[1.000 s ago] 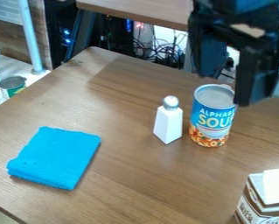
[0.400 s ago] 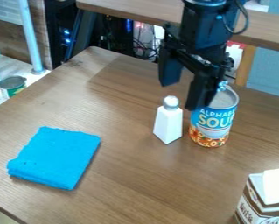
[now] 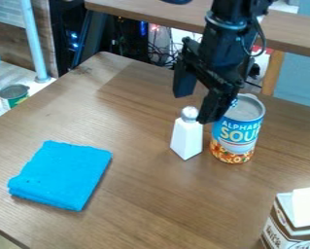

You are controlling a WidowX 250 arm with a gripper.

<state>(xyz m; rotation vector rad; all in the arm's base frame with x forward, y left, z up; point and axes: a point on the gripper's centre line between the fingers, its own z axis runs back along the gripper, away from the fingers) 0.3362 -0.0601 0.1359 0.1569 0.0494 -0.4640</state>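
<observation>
The black pincer (image 3: 194,108) is hanging open over a tapered white shaker (image 3: 187,135); any sideways drift is risking toppling the blue-labelled metal can (image 3: 238,133).

Black arm (image 3: 230,44), rounded collar (image 3: 224,21), looped black cable (image 3: 264,41); black hand (image 3: 196,106), 2 blocky fingers (image 3: 184,81).

Bright light washed over the tabletop (image 3: 150,194), with a soft shadow across its far part. A thin dark shadow edged the cloth (image 3: 63,175), the shaker's cap (image 3: 189,114) glinted, the carton's top (image 3: 308,206) shone nearly white, and small blue lights (image 3: 73,35) glowed in the gloom behind
</observation>
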